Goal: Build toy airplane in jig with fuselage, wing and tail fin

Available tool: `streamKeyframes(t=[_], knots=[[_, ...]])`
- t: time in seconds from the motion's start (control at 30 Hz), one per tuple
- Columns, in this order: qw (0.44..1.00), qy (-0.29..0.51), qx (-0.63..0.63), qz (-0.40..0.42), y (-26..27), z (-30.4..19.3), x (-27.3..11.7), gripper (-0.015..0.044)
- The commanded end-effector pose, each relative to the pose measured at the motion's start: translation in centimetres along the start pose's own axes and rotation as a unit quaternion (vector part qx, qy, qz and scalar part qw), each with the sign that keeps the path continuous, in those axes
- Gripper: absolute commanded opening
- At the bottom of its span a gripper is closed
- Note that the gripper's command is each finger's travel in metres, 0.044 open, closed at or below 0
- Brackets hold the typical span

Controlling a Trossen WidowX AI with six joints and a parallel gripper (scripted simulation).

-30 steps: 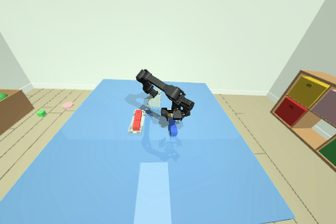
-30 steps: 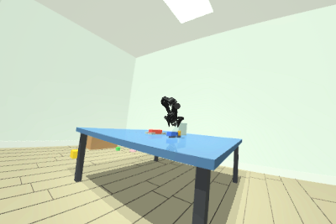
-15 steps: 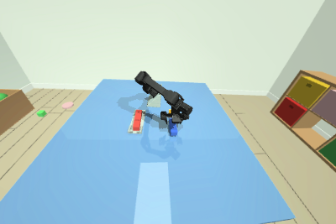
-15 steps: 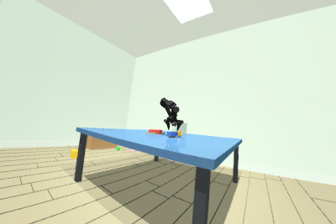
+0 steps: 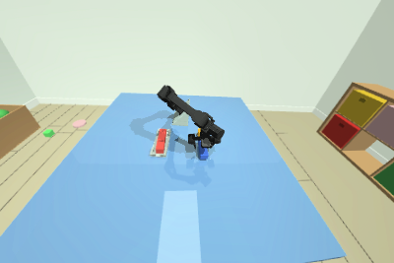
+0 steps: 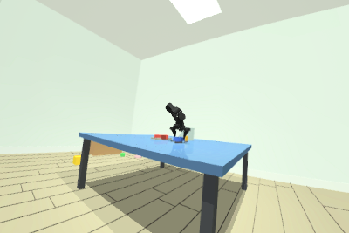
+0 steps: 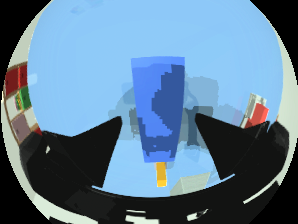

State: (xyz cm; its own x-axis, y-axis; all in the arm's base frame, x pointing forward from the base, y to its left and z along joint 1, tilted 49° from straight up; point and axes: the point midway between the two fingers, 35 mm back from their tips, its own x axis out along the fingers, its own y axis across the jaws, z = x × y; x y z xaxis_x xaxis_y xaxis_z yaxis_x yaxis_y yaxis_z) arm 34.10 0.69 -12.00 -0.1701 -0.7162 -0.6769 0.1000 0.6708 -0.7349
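The red fuselage (image 5: 161,141) (image 6: 161,137) (image 7: 258,114) lies lengthwise in the pale grey jig (image 5: 154,154) (image 7: 256,98), left of the arm in the top view. The blue wing (image 5: 203,155) (image 6: 177,140) (image 7: 150,100) lies on the table. The small yellow tail fin (image 5: 199,131) (image 6: 187,138) (image 7: 161,175) is just beyond one end of the wing, apart from the fuselage. My gripper (image 5: 200,143) (image 6: 181,137) (image 7: 159,118) is open and empty, low over the wing, with one finger to each side of it in the wrist view. Whether the fuselage is fully seated is too small to tell.
A pale grey-green block or panel (image 5: 180,119) (image 6: 191,134) (image 7: 191,184) stands behind the parts, near the arm. The blue table (image 5: 113,199) (image 6: 174,151) carries all of these. A shelf (image 5: 361,160) with coloured bins stands off to the right.
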Motion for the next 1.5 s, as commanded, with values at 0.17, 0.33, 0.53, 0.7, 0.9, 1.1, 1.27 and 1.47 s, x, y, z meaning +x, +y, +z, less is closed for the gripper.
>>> streamKeyframes(t=[0.17,0.33,0.53,0.7,0.9,1.1,1.27,1.47], knots=[[1.000,0.001,-0.006,-0.004,0.0,-0.2,1.4,0.0440],[1.000,0.001,-0.006,-0.004,0.0,-0.2,1.4,0.0309],[1.000,0.001,-0.006,-0.004,0.0,-0.2,1.4,0.0190],[1.000,0.001,-0.006,-0.004,0.0,-0.2,1.4,0.0157],[1.000,-0.012,-0.002,0.004,0.0,0.1,0.3,0.0000],[1.000,-0.021,0.000,0.011,0.1,0.5,-1.1,0.0000],[1.000,-0.017,-0.001,0.011,0.3,0.6,-2.5,0.0000],[1.000,-0.013,-0.003,0.009,0.4,0.7,-4.3,0.0000]])
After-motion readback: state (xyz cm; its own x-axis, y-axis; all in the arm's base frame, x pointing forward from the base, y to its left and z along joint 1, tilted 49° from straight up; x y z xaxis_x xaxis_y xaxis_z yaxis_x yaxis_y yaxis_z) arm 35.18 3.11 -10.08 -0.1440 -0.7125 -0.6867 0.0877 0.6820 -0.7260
